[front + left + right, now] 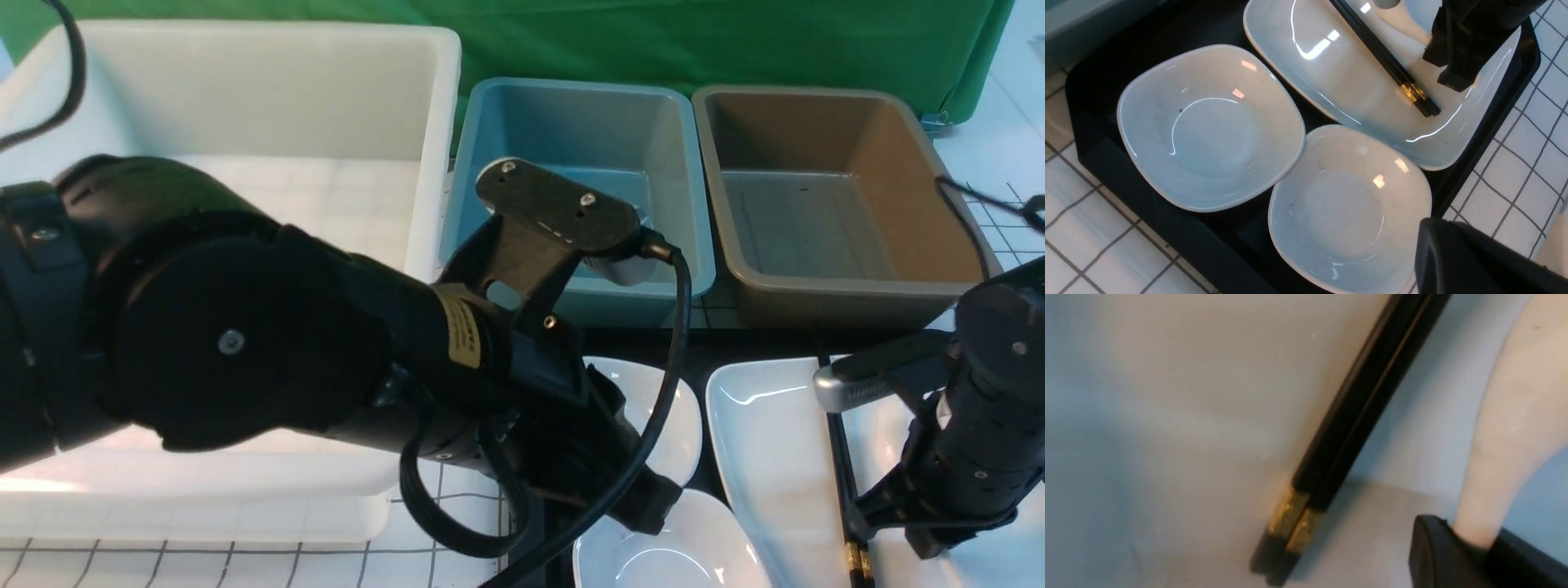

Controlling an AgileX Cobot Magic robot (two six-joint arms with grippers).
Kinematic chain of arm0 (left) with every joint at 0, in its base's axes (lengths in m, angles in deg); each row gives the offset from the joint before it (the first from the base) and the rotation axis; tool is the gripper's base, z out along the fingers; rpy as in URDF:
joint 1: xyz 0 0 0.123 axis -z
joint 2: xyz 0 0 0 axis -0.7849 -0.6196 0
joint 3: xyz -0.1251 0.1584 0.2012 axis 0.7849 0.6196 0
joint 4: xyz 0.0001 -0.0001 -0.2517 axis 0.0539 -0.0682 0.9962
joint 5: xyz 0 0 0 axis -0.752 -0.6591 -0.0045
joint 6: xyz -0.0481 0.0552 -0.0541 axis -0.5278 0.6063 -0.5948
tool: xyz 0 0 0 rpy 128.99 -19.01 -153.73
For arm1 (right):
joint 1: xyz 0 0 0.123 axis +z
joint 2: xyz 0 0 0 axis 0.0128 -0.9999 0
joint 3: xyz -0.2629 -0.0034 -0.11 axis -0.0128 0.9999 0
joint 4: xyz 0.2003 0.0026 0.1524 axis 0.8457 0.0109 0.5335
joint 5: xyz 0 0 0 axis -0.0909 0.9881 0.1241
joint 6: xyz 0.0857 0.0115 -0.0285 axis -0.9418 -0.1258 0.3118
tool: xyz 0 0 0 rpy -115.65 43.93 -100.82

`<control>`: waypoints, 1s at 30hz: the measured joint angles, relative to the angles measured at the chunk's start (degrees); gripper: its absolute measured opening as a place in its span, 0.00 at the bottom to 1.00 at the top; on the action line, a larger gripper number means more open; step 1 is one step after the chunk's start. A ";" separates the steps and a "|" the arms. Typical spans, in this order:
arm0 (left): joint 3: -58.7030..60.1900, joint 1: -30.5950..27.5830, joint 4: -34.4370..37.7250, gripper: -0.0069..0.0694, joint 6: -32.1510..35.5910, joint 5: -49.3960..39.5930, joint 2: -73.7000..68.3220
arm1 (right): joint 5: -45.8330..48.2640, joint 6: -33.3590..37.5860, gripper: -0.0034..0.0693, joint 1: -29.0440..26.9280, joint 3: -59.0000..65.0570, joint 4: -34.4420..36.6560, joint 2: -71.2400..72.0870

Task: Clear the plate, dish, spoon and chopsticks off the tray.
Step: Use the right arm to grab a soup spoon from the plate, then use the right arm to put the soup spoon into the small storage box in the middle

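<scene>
looking over a tiled table: a white bin [245,82], a blue bin [571,122] and a brown bin [816,147] stand in a row at the back. in front, the left arm carries a yellow label [461,327], its writing too small to read. the left gripper [649,506], fingers pressed together, hangs over two small dishes [1208,126] that touch each other on a black tray [1094,81]. beside them on the tray lies a large white plate [1339,81], with black, gold-banded chopsticks [1384,57] lying on it. furthest right, the right gripper [1455,77] pinches the handle of a white spoon [1515,416] over the plate.
</scene>
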 joint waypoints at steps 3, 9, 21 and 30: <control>-0.56 -0.58 -2.37 0.07 -3.21 -0.12 0.05 | 2.58 0.16 0.13 0.00 -1.52 0.89 6.40; -5.19 -6.97 -6.84 0.07 -6.54 -3.63 0.05 | 2.10 9.99 0.13 0.00 -13.33 16.01 10.53; -8.29 -19.95 -7.48 0.09 -4.77 -9.95 1.94 | 2.81 19.55 0.14 1.66 -58.43 35.03 -19.82; -8.29 -19.95 -4.78 0.09 -1.51 -13.85 5.86 | 4.98 13.66 0.52 1.72 -70.88 35.16 -32.90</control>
